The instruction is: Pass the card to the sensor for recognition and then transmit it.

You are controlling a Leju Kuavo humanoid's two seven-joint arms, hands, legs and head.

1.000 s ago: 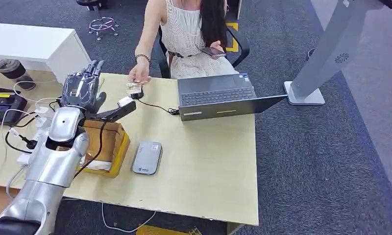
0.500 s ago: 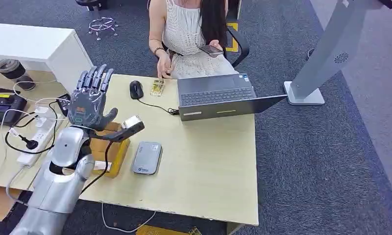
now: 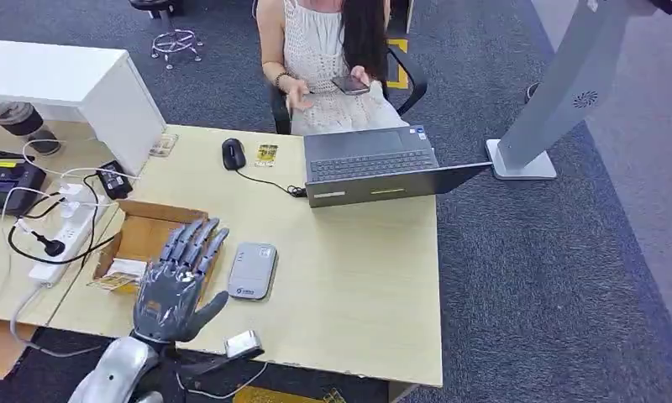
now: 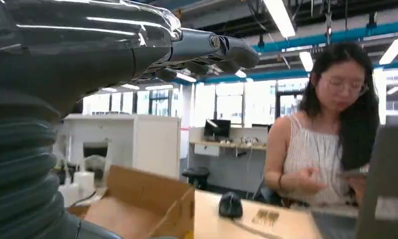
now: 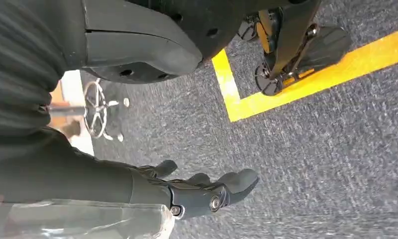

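Observation:
The card point(image 3: 266, 154) lies flat on the table's far side, just right of a black mouse point(image 3: 233, 154). The grey sensor point(image 3: 253, 270), a flat reader, lies near the front edge. My left hand point(image 3: 181, 281) hovers just left of the sensor with fingers spread and nothing in it, partly over a cardboard box point(image 3: 150, 232). In the left wrist view its fingers point(image 4: 207, 46) stretch out above the box point(image 4: 147, 196), with the mouse point(image 4: 230, 204) and card point(image 4: 265, 217) beyond. My right hand point(image 5: 202, 191) hangs over the carpet, fingers loosely extended and holding nothing.
A person point(image 3: 333, 50) sits at the far side holding a phone. An open laptop point(image 3: 370, 164) lies at the back right. A power strip and cables point(image 3: 60, 231) lie left of the box. A grey stand base point(image 3: 522, 159) is on the floor right of the table.
My left hand has drawn back from the far side of the table to its front edge. The person's hand left the card beside the mouse and drew back toward their lap.

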